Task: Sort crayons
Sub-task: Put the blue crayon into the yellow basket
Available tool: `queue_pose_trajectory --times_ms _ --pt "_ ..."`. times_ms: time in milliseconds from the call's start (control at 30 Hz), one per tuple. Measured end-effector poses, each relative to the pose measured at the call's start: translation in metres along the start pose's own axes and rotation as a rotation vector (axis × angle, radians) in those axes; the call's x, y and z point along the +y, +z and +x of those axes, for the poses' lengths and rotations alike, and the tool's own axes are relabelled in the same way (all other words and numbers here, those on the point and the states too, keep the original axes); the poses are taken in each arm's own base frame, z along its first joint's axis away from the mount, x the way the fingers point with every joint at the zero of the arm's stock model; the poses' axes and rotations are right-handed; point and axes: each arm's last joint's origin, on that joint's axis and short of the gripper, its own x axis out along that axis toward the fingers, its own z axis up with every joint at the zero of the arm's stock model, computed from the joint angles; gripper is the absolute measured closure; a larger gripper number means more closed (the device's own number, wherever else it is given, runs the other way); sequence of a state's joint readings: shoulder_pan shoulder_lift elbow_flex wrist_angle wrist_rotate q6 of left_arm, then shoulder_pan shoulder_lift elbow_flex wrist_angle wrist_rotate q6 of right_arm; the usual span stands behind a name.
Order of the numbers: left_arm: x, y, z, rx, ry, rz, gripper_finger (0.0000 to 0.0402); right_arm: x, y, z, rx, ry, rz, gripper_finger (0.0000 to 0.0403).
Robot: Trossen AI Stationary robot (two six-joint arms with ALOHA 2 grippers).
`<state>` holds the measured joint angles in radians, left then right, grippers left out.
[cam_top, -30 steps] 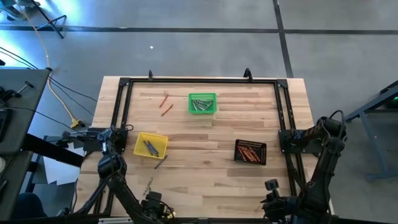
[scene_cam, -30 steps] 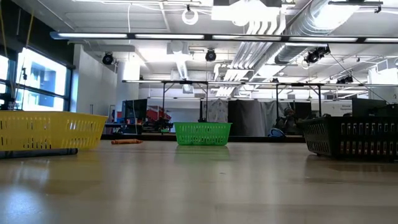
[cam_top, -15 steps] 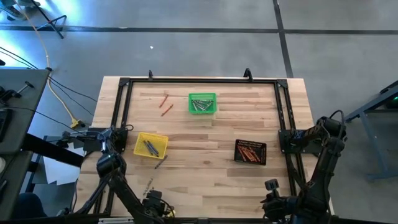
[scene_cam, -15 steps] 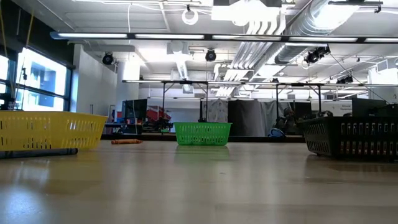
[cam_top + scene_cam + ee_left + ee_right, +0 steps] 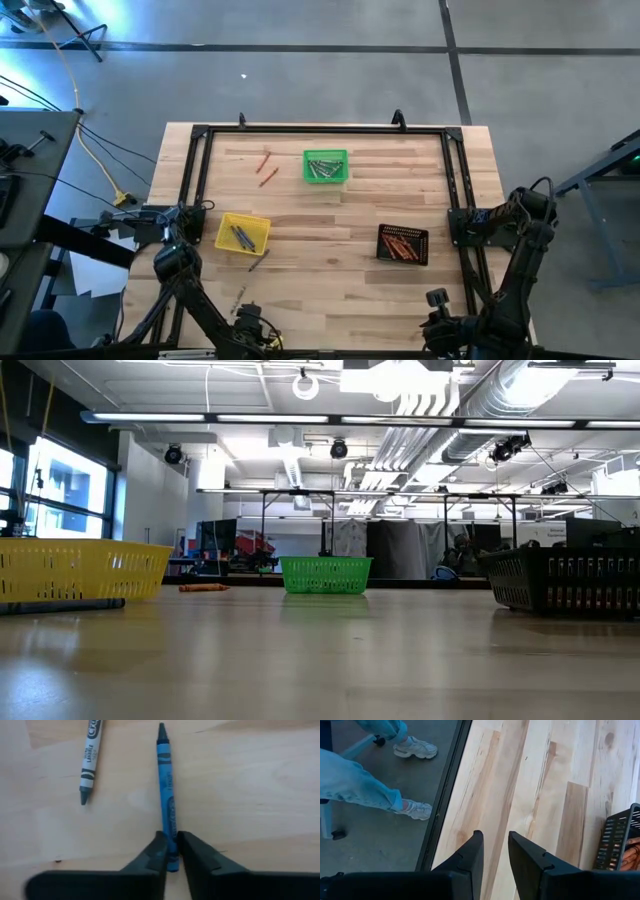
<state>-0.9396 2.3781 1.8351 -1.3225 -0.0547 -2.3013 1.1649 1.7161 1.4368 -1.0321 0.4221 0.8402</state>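
At the near edge of the pale wooden tabletop (image 5: 330,230), the left gripper (image 5: 171,851) is down at the surface with its two dark fingers clamped on the lower end of a blue paper-wrapped crayon (image 5: 166,785), which lies flat and points away from it. Just beside that one lies a grey-and-white crayon (image 5: 89,762), apart from it and untouched. The right gripper (image 5: 495,851) hangs over the tabletop's near right edge with its fingers apart and nothing between them; beyond that edge a person's legs in light blue trousers and pale shoes (image 5: 412,809) show on the floor.

Further in, a yellow mesh basket (image 5: 242,233) on the left holds a couple of grey crayons, with one dark crayon (image 5: 258,261) lying loose just beside it. On the right, a black mesh basket (image 5: 403,243) is filled with orange-red crayons. Farthest back, a green mesh basket (image 5: 326,166) holds grey crayons, and two orange-red crayons (image 5: 266,170) lie loose on the wood to its left.
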Motion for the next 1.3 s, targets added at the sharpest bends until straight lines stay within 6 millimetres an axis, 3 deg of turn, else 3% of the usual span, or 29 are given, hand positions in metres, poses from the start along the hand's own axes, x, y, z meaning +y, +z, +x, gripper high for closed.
queue_pose_trajectory --times_ms 100,300,700,1067,1300 --pt "0.002 0.002 -0.005 0.011 -0.006 0.007 0.0394 0.0 0.0 0.0 0.0 0.001 0.0 0.032" --pt "0.0 0.008 -0.018 0.042 -0.073 0.04 0.0398 0.0 0.0 0.0 -0.001 0.001 0.0 0.032" --pt "-0.039 0.033 -0.031 0.02 -0.338 0.2 0.0401 0.0 0.0 0.0 -0.001 0.0 0.052 0.032" --pt "-0.073 0.101 -0.038 -0.183 -0.381 0.352 0.0401 0.0 0.0 0.0 -0.001 0.001 0.105 0.032" --pt "-0.079 0.15 -0.069 -0.362 -0.457 0.432 0.0401 -0.004 0.002 0.002 0.011 -0.015 0.212 0.032"
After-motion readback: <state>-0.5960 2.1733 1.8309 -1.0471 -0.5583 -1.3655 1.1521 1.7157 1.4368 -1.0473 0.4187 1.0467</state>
